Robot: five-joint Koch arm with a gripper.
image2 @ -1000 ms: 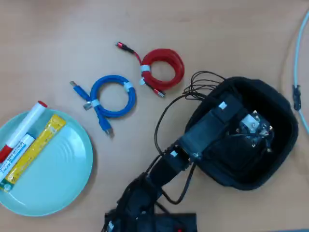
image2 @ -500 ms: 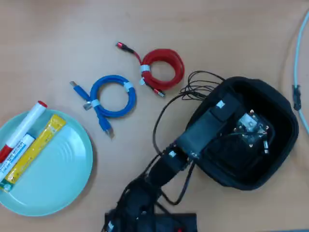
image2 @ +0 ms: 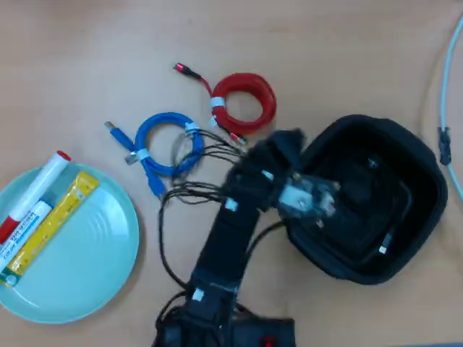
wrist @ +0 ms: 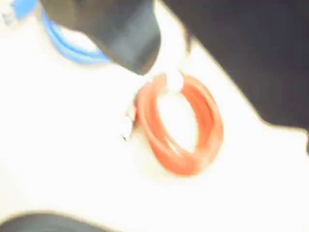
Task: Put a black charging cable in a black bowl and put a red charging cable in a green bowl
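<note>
1. While the pincer (wrist: 145, 67) hovers blurred beside the black bowl (image2: 419, 155), its jaws are open.
2. Red charging cable (image2: 249, 94) lies on the counter (image2: 325, 50) near that bowl; green bowl (image2: 87, 278) well apart.

Blurry red charging cable (wrist: 179, 126) ring on bright table (wrist: 63, 154), maybe just under dark gripper (wrist: 126, 36) tip.

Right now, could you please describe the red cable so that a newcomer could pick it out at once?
In the overhead view, start at the black bowl on the right; the red cable lies on the table to its upper left. It is a round coil with a white tie, and red, unlike the blue cable beside it.
</note>
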